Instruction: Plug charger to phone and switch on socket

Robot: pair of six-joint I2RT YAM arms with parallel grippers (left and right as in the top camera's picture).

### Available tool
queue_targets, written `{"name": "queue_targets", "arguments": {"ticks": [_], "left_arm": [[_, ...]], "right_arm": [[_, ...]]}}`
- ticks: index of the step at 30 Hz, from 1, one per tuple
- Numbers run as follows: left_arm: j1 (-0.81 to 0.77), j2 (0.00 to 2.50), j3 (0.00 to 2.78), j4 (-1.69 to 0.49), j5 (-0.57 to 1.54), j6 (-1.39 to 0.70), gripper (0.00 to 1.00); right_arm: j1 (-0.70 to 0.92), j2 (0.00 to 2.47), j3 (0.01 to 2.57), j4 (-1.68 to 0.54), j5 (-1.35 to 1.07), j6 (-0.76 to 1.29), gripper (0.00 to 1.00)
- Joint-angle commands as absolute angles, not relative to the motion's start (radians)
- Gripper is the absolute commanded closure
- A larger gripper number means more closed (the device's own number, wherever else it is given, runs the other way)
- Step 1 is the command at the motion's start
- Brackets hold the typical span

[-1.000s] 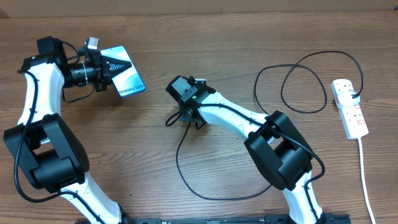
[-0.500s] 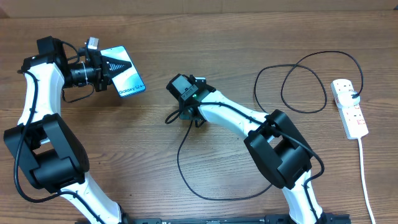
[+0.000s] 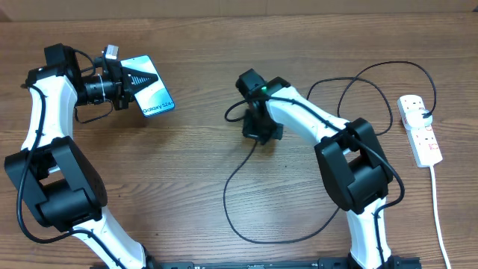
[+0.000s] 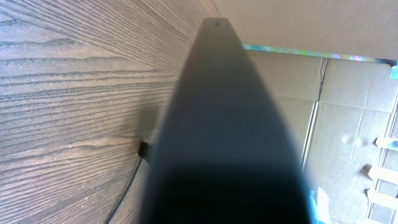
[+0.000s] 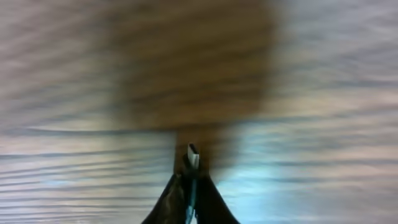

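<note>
My left gripper (image 3: 128, 79) is shut on the phone (image 3: 154, 94) and holds it at the far left, tilted, with its light blue "Galaxy S24" screen facing up. In the left wrist view the phone's dark body (image 4: 230, 124) fills the middle and hides the fingers. My right gripper (image 3: 261, 134) is at the table's middle, shut on the charger's plug tip (image 5: 193, 155), which sticks out between the fingertips (image 5: 191, 177). The black charger cable (image 3: 230, 196) loops down from it, then runs right and up to the socket (image 3: 420, 131).
The white power strip lies at the right edge with a black plug in it, and its white cord (image 3: 438, 209) runs towards the front. Cable loops (image 3: 358, 101) lie between the right arm and the strip. Cardboard boxes (image 4: 348, 124) stand beyond the table.
My right gripper has moved right and a little towards the back with the plug, pulling the cable loop along. The left arm and phone have not moved.
</note>
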State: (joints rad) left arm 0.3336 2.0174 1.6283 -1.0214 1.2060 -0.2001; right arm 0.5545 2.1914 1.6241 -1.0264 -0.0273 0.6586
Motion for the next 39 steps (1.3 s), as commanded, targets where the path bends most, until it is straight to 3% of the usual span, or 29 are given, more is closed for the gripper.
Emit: {"name": "queue_targets", "arguments": {"ticks": [1, 3, 7, 10, 13, 18, 27, 33, 37, 39], "left_arm": [[0.326, 1.972, 1.639, -1.02, 1.238, -0.187, 0.96], [0.326, 1.972, 1.639, -1.021, 1.238, -0.187, 0.96], [0.326, 1.972, 1.639, -1.021, 1.238, -0.187, 0.96], [0.326, 1.972, 1.639, -1.021, 1.238, -0.186, 0.96], [0.326, 1.972, 1.639, -1.021, 1.238, -0.185, 0.96], [0.326, 1.972, 1.639, -1.021, 1.238, -0.179, 0.96], [0.326, 1.972, 1.639, -1.021, 1.238, -0.179, 0.96], [0.326, 1.972, 1.639, -1.021, 1.238, -0.179, 0.96], [0.326, 1.972, 1.639, -1.021, 1.238, -0.179, 0.96], [0.326, 1.972, 1.639, -1.021, 1.238, -0.179, 0.96]], "right_arm": [[0.529, 2.201, 1.624, -1.059, 0.002, 0.647, 0.85], [0.53, 2.201, 1.624, -1.061, -0.017, 0.647, 0.8], [0.538, 2.201, 1.623, -1.069, -0.028, 0.656, 0.61], [0.538, 2.201, 1.623, -1.087, -0.029, 0.662, 0.59], [0.538, 2.202, 1.623, -1.109, -0.029, 0.712, 0.6], [0.538, 2.202, 1.623, -1.097, -0.03, 0.717, 0.76], [0.538, 2.202, 1.609, -1.062, -0.027, 0.757, 0.96], [0.536, 2.203, 1.565, -1.018, -0.041, 0.76, 0.92], [0.531, 2.203, 1.565, -1.007, -0.047, 0.759, 0.75], [0.53, 2.203, 1.565, -0.998, -0.046, 0.759, 0.73]]}}
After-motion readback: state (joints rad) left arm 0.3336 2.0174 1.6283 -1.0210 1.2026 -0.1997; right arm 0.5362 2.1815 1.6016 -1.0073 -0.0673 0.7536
